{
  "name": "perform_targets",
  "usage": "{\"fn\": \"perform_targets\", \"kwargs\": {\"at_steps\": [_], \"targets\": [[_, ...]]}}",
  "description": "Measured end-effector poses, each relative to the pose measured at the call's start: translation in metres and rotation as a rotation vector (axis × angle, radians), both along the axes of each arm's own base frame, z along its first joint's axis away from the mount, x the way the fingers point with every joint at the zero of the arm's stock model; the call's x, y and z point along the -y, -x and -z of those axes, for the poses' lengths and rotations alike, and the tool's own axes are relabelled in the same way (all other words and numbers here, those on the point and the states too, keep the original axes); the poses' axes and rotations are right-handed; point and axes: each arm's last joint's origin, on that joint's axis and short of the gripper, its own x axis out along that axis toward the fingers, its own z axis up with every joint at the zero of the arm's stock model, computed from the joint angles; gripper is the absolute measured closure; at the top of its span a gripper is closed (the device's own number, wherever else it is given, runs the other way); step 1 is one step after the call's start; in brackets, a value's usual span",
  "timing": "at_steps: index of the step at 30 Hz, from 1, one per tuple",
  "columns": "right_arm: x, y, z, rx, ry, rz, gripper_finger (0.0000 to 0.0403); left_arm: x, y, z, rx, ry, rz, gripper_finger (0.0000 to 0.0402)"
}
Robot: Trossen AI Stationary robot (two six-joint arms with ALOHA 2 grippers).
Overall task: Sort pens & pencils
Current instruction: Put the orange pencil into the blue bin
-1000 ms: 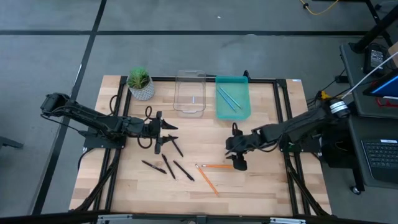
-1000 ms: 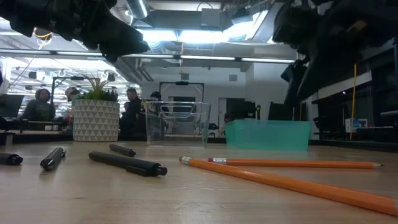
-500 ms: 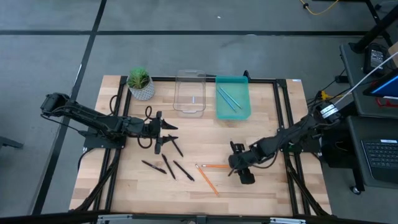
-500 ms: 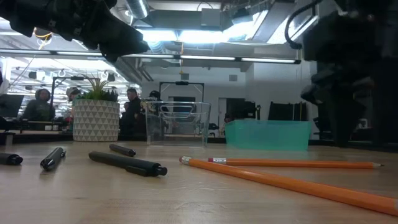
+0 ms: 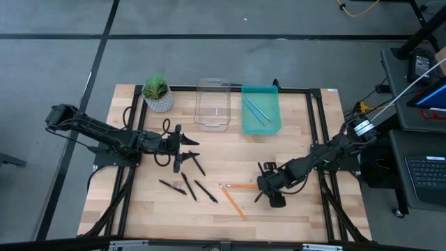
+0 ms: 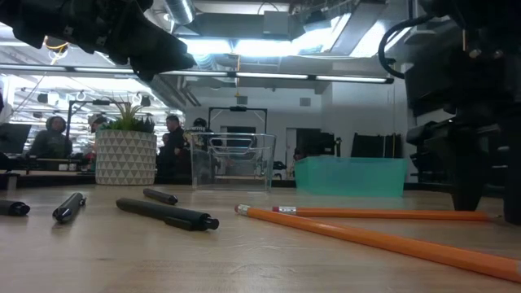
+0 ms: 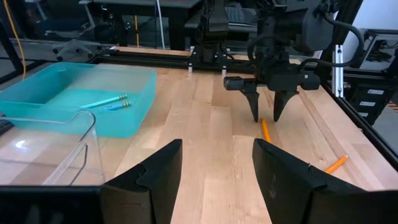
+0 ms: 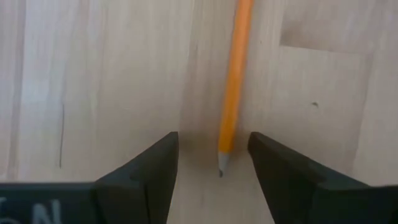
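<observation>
Right claw (image 8: 211, 163) straddles pencil (image 8: 234, 87) (fingers apart).

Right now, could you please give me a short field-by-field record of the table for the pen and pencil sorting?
right gripper: open, fingers down at the table on either side of the tip of an orange pencil
left gripper: open, waiting above the pens
orange pencils: two on the bare wood, the second lying at an angle near the first
pens: four black ones, loose on the wood
teal bin: holds two light blue pencils
clear bin: no pens visible inside
potted plant: at the far left corner
</observation>
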Motion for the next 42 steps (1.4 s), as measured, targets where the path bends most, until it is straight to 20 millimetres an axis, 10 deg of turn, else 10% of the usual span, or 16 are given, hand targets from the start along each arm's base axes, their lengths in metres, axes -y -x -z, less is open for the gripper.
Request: {"fn": "perform_targets", "kwargs": {"at_steps": [18,42], "targets": [[0.001,-0.001,0.004,-0.012,-0.009,0.13,0.0386,0.0,0.0,0.0,0.0,0.0,0.0,0.0211],[0.009,0.007,-0.047,0.226,-0.045,0.262,0.0386,0.0,0.0,0.0,0.0,0.005,0.0,0.0211]]}}
